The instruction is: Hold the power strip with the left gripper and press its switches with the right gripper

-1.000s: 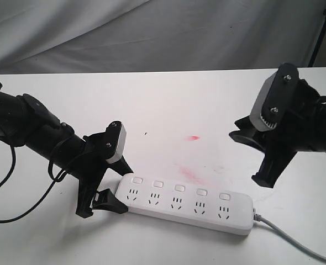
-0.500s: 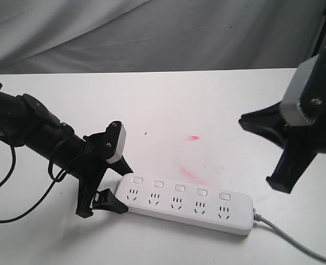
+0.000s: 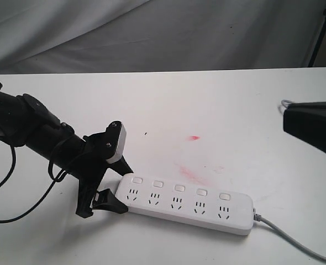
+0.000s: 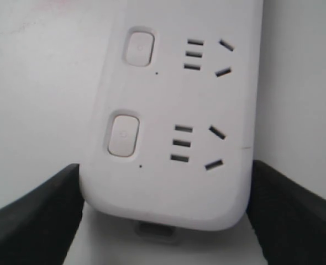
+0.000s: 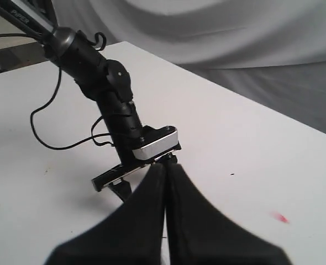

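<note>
The white power strip [image 3: 188, 204] lies flat near the table's front, its grey cord [image 3: 295, 243] running off to the right. Its five switches [image 3: 179, 187] form a row above the sockets; two switches [image 4: 123, 134] show in the left wrist view. My left gripper [image 3: 121, 190] is shut on the strip's left end, with a black finger [image 4: 36, 221] against each long side of the power strip [image 4: 168, 182]. My right gripper [image 3: 289, 118] hangs at the right edge, high and well away from the strip. Its fingers [image 5: 152, 210] are pressed together, holding nothing, and hide the strip in the right wrist view.
Red smears [image 3: 194, 137] mark the white table [image 3: 207, 99] behind the strip. A thin black cable [image 3: 8, 187] loops off the left arm [image 3: 36, 130]. A grey cloth [image 3: 152, 33] hangs at the back, a black pole [image 3: 319, 33] stands at the back right, and a small grey cable loop [image 3: 284, 103] shows by the right gripper.
The right gripper has swung up and to the right, until only its black tips remain in the exterior view. The left gripper and power strip have not moved.
</note>
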Controlling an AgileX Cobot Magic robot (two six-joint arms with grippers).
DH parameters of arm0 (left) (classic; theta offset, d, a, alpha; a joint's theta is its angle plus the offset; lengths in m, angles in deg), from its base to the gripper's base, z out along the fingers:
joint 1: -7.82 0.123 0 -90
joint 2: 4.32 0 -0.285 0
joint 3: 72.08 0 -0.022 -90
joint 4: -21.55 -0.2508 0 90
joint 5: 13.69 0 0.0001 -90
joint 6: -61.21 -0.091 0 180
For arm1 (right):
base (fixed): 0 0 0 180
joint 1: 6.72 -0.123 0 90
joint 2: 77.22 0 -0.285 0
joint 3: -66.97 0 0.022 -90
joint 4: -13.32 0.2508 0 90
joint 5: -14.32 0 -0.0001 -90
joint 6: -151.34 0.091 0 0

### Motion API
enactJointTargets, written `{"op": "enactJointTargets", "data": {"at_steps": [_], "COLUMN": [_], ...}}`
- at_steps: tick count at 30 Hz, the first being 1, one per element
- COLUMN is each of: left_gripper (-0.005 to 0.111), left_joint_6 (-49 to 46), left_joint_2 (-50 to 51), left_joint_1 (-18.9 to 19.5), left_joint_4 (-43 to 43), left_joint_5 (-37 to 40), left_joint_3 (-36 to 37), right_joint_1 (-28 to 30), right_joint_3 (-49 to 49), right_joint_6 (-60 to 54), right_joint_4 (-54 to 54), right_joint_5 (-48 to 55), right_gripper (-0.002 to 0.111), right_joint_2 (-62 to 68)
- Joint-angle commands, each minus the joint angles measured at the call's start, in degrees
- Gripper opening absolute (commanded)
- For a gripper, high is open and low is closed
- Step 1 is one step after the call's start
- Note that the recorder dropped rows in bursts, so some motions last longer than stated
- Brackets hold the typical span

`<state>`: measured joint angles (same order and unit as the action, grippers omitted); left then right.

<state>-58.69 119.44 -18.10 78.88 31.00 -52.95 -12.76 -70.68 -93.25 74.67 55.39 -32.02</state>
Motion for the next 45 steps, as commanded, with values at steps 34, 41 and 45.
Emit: {"op": "enactJointTargets", "data": {"at_steps": [34, 41, 45], "left_gripper": [0.072, 0.072, 0.072], "left_joint_6": [0.0, 0.0, 0.0], "left_joint_2": [0.1, 0.1, 0.1], "left_joint_1": [-0.3, -0.3, -0.3], "left_joint_4": [0.8, 0.8, 0.8], "left_joint_5": [0.1, 0.1, 0.1], "left_joint_3": [-0.2, -0.2, -0.2], "right_joint_1": [-1.4, -1.4, -1.4], "right_joint_3": [20.8, 20.9, 23.0], "right_joint_6": [11.1, 15.1, 42.0], "right_joint_4": [-0.6, -1.7, -24.4], "right_joint_5": [-39.3, -39.5, -39.5], "right_gripper": [0.0, 0.0, 0.0], "right_joint_2": [-26.5, -25.7, -26.9]}}
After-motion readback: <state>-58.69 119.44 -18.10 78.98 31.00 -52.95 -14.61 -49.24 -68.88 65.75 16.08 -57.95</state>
